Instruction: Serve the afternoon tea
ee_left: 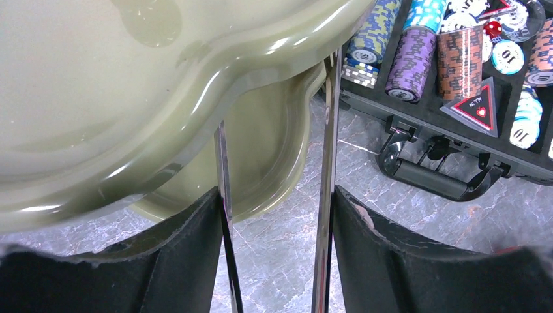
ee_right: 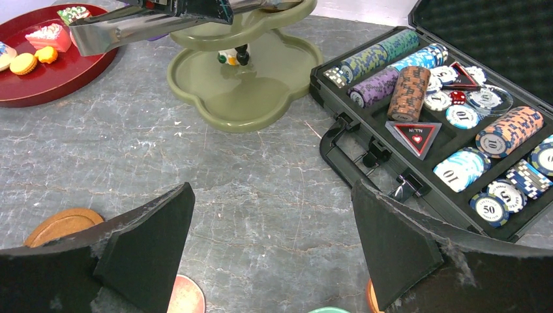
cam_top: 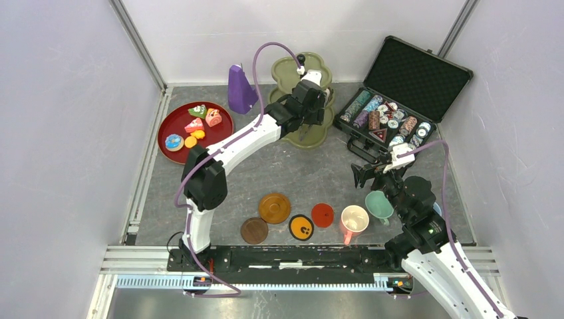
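Observation:
The olive-green three-tier stand (cam_top: 302, 100) is at the back centre; its tiers also show in the left wrist view (ee_left: 130, 98) and the right wrist view (ee_right: 241, 85). My left gripper (cam_top: 311, 100) (ee_left: 277, 195) hovers at the stand, holding metal tongs (ee_left: 328, 163) whose blades reach toward the tiers; their tips are hidden. Small cakes (cam_top: 196, 123) lie on a red plate (cam_top: 174, 126) at the back left. My right gripper (cam_top: 372, 169) (ee_right: 274, 195) is open and empty above bare table. The pink mug (cam_top: 354, 219) and the teal mug (cam_top: 379, 205) stand just below it. The blue mug is mostly hidden behind the right arm.
Round coasters (cam_top: 274, 207) lie in a group at the front centre. An open black case of poker chips (cam_top: 392, 109) (ee_right: 443, 117) is at the back right. A purple pyramid (cam_top: 241, 90) stands left of the stand. Grey walls close in both sides.

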{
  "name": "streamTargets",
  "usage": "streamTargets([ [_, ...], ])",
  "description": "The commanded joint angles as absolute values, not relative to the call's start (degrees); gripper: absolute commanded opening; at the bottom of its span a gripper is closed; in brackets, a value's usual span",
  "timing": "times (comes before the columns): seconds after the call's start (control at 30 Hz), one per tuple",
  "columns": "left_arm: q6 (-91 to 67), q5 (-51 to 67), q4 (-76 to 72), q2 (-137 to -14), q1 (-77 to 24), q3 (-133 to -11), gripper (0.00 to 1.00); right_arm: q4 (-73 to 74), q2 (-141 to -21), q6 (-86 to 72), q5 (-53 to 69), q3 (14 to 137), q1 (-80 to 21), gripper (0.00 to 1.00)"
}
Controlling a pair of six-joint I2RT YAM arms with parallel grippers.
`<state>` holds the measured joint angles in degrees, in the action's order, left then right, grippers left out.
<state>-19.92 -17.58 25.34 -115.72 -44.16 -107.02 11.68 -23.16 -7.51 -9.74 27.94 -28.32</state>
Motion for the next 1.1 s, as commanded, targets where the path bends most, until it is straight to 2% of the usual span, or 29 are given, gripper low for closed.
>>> streamTargets([
  [0.0,-22.9,-17.2,24.5,-111.8,-44.2,-108.7,0.67,9.9,-22.8,-8.0,-9.6,29.1,-28.2,0.98],
  [0.27,-23.1,-16.4,24.9,-110.4,-44.2,-107.5,0.66,9.6,-22.7,-8.6,-9.0,29.2,-28.1,0.98],
  [0.5,-23.9,-11.4,24.7,-104.2,-44.2,-100.4,0.64,10.0,-22.3,-8.5,-9.5,29.1,-28.1,0.98],
  [0.87,-21.2,-11.3,26.7,-84.2,-44.1,-78.3,0.62,8.3,-23.4,-8.0,-9.5,28.5,-28.1,0.98],
  [1.07,-20.0,-19.9,33.8,-70.8,-43.2,-71.2,0.62,6.0,-24.8,-7.5,-8.9,27.1,-28.1,0.98],
])
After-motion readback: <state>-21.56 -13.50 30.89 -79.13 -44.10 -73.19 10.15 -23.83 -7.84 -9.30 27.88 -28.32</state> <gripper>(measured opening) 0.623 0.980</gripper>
